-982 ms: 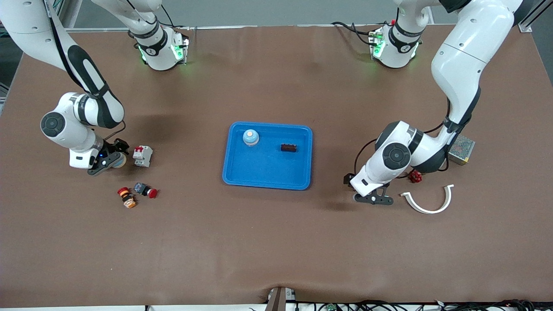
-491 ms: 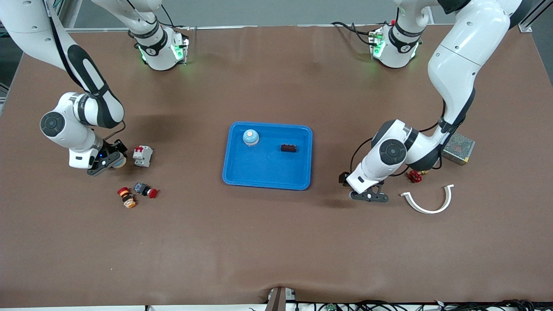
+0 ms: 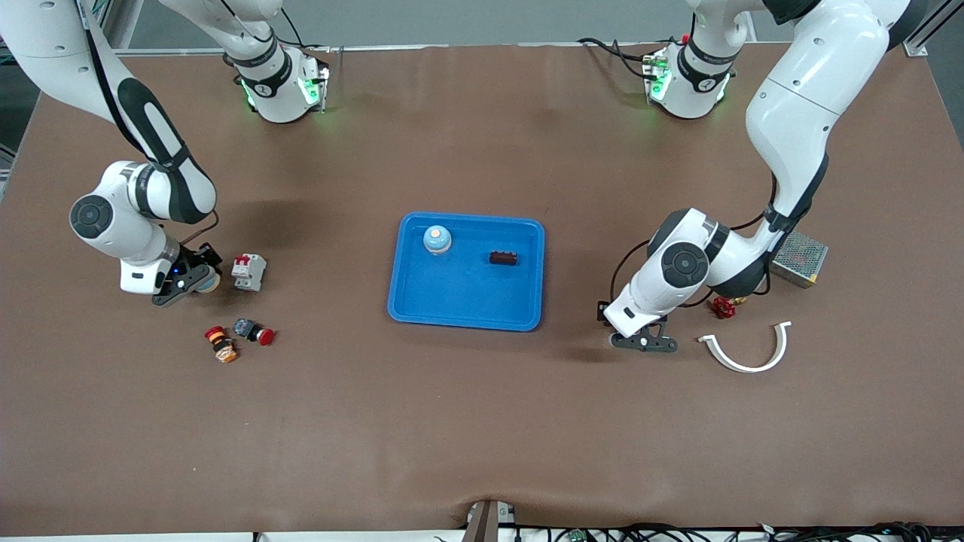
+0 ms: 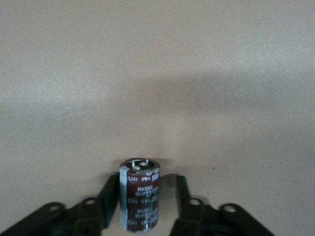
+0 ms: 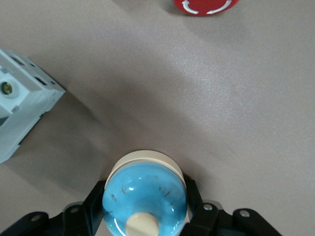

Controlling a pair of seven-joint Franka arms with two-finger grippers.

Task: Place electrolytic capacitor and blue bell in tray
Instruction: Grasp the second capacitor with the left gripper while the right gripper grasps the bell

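The blue tray [image 3: 459, 293] lies mid-table. In it are a blue bell [image 3: 437, 239] and a dark capacitor [image 3: 503, 258]. My left gripper [image 3: 644, 342] is low on the mat toward the left arm's end, beside the tray. In the left wrist view it [image 4: 147, 181] is open around a second maroon electrolytic capacitor [image 4: 140, 196]; one finger touches it, the other stands apart. My right gripper [image 3: 184, 284] is low toward the right arm's end. In the right wrist view it [image 5: 146, 189] is shut on a second blue bell [image 5: 145, 196] with a cream base, on the mat.
A white circuit breaker [image 3: 248, 271] stands close beside the right gripper. Red push buttons [image 3: 260, 333] and an orange one [image 3: 222, 346] lie nearer the camera. Near the left arm are a white curved piece [image 3: 745, 350], a small red part [image 3: 724, 306] and a metal mesh box [image 3: 804, 260].
My left gripper has shifted a little toward the tray and settled around the capacitor. The right arm has barely moved.
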